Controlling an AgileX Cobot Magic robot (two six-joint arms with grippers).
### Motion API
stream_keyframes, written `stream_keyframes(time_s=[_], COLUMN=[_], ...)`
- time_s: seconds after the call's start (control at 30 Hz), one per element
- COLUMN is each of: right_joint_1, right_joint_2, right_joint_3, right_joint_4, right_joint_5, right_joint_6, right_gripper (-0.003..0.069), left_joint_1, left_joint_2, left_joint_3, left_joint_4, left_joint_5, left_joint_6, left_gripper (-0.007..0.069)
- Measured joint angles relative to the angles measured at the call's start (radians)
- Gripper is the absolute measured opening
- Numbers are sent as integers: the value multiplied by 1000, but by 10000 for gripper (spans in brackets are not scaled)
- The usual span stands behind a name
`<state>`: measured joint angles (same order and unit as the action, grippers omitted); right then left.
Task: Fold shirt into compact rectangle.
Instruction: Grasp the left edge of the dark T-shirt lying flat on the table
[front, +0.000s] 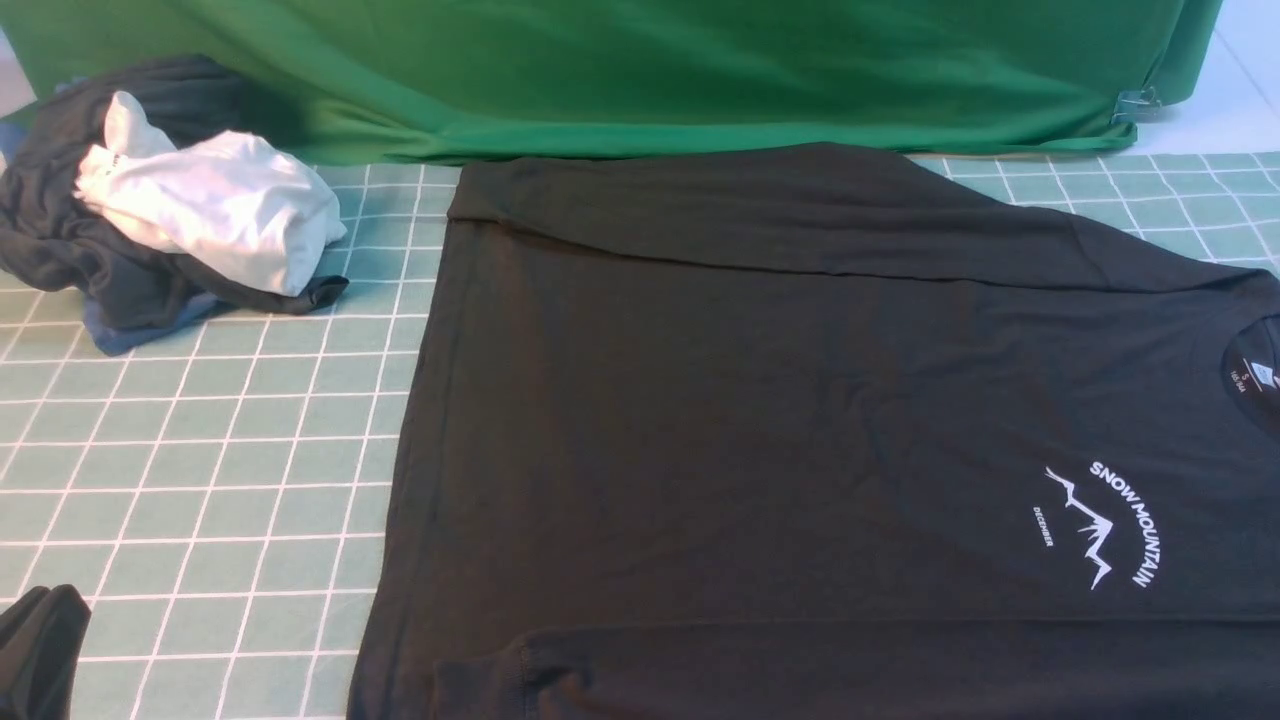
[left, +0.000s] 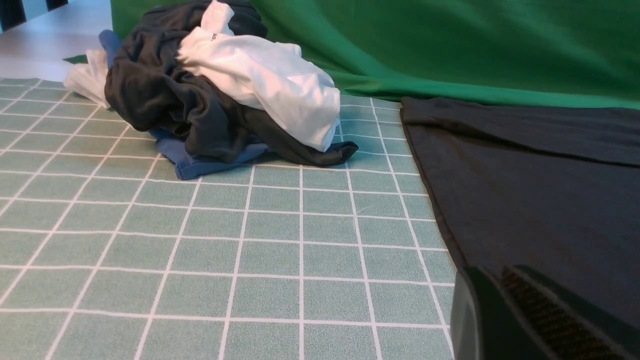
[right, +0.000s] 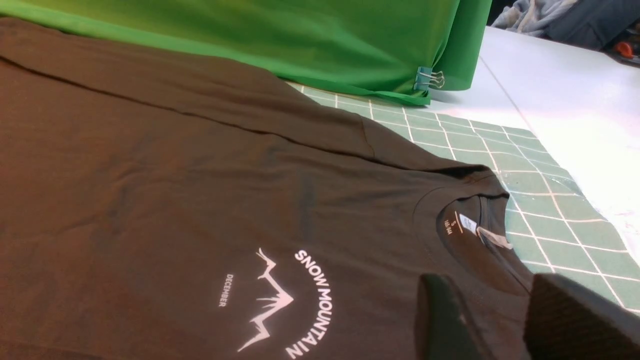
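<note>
The black shirt (front: 760, 430) is spread on the counter (front: 250, 420), both sides turned inward. The left pincer (left: 487, 272) is clenched, the right (right: 482, 280) parted. If only one hem corner were lifted, the folded sides could be skewed.

Shirt (front: 700, 440) flat on mat (front: 230, 450), neck end to right, hem end to left. Far side folded over onto shirt, near side too. Print (front: 1098, 525) on shirt, toward neck, between both folds. Label (front: 1262, 375) inside neck. Clothes heap (front: 210, 205) on mat, far left, apart from shirt. Backdrop (front: 650, 75) behind both; clip (front: 1138, 105) on its right end.
</note>
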<state>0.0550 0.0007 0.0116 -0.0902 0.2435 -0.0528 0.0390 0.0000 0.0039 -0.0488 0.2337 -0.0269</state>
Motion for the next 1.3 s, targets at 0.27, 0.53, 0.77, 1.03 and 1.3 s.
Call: stream_keyframes(time_s=[0.27,0.53,0.77,1.03,1.3], right_joint_1=[0,0,0,0,1], right_joint_2=[0,0,0,0,0], right_joint_3=[0,0,0,0,0], right_joint_4=[0,0,0,75,246], right_joint_5=[0,0,0,-81,-243], right_joint_6=[0,0,0,81,501], right_gripper=[242,242,242,242,242], left_joint_1=[0,0,0,0,0], left_joint_2=[0,0,0,0,0], left_joint_3=[0,0,0,0,0], left_joint_4=[0,0,0,20,-483], left_joint_5=[0,0,0,-13,-112], left_joint_6=[0,0,0,1,-372], left_gripper=[15,15,15,15,15])
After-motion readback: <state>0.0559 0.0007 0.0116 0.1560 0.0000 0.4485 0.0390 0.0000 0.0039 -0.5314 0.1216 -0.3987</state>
